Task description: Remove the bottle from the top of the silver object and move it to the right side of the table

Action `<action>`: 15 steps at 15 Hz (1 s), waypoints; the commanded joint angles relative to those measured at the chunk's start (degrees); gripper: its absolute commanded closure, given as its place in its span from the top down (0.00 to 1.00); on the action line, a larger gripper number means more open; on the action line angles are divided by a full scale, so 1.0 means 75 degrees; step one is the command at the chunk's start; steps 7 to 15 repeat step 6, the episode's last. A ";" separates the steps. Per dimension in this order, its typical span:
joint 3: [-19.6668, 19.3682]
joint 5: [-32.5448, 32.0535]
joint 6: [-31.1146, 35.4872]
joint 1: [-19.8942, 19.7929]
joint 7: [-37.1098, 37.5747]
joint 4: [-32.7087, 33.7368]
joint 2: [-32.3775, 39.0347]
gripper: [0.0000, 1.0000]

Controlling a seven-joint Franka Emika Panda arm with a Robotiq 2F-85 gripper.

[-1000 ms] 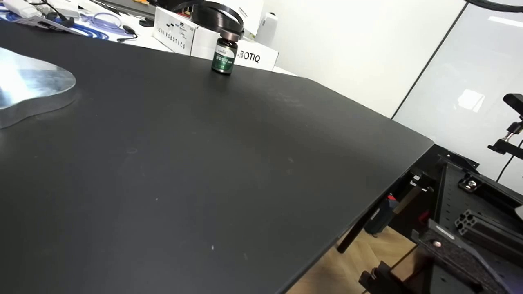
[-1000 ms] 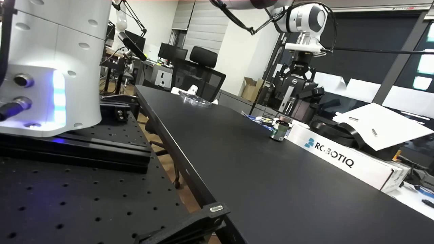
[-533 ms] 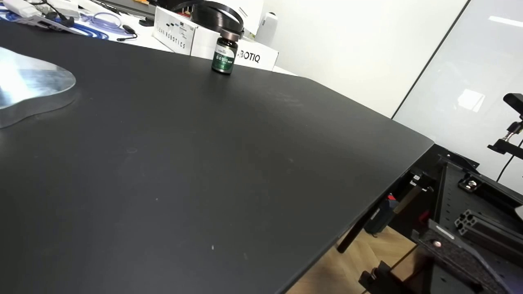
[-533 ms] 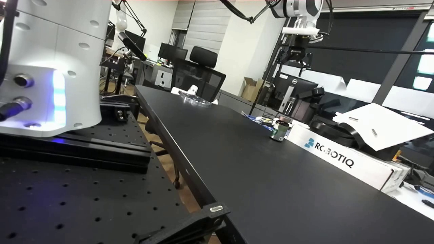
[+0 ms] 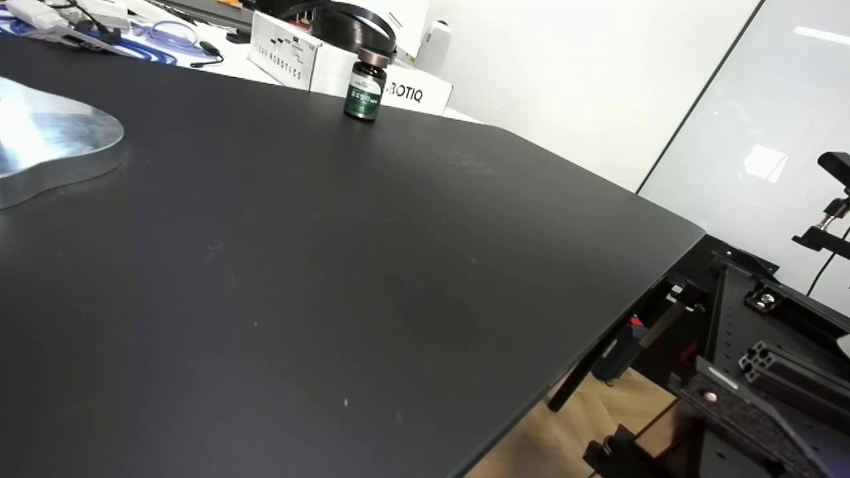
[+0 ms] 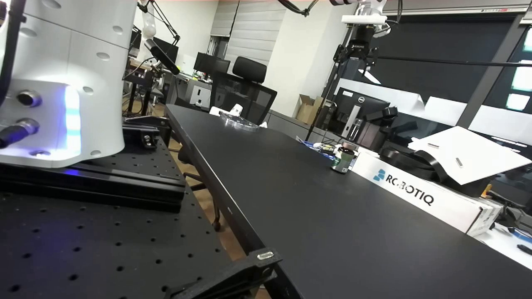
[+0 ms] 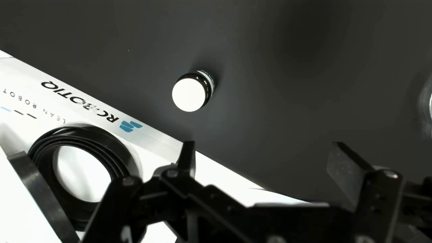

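Observation:
The small dark green bottle (image 5: 364, 89) stands upright on the black table (image 5: 372, 265), beside the white box at the table's back edge. The bottle (image 6: 343, 158) also shows in an exterior view, and the wrist view shows its pale cap from above (image 7: 189, 95). The flat shiny silver object (image 5: 56, 129) lies on the table well apart from the bottle, with nothing seen on it. It also shows at the far end of the table (image 6: 239, 122) and at the right edge of the wrist view (image 7: 430, 104). My gripper (image 6: 354, 66) is open and empty, high above the table; its fingers (image 7: 262, 144) are wide apart.
A white Robotiq box (image 6: 399, 187) runs along the back edge, with black rings (image 7: 81, 168) on it. Blue cables (image 5: 149, 50) lie behind the table. A black clamp (image 6: 249, 270) sits at the near edge.
My gripper has risen and shifted slightly left in an exterior view, away from the table. The bottle and the silver object have not moved.

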 commanded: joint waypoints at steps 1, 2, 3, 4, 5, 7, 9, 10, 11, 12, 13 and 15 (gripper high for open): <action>0.0000 0.0003 0.0022 0.0016 -0.0005 -0.0193 -0.0144 1.00; 0.0001 0.0002 -0.0007 0.0023 -0.0013 -0.0194 -0.0155 1.00; 0.0001 0.0002 -0.0013 0.0021 -0.0023 -0.0199 -0.0155 1.00; 0.0001 0.0001 -0.0031 0.0019 -0.0033 -0.0163 -0.0129 1.00; 0.0002 0.0000 -0.0052 0.0017 -0.0042 -0.0117 -0.0100 1.00; 0.0002 0.0000 -0.0058 0.0017 -0.0048 -0.0104 -0.0091 1.00; 0.0002 0.0000 -0.0058 0.0017 -0.0048 -0.0104 -0.0091 1.00; 0.0002 0.0000 -0.0058 0.0017 -0.0048 -0.0104 -0.0091 1.00; 0.0002 0.0000 -0.0058 0.0017 -0.0048 -0.0104 -0.0091 1.00; 0.0002 0.0000 -0.0058 0.0017 -0.0048 -0.0104 -0.0091 1.00; 0.0002 0.0000 -0.0058 0.0017 -0.0048 -0.0104 -0.0091 1.00; 0.0002 0.0000 -0.0058 0.0017 -0.0048 -0.0104 -0.0091 1.00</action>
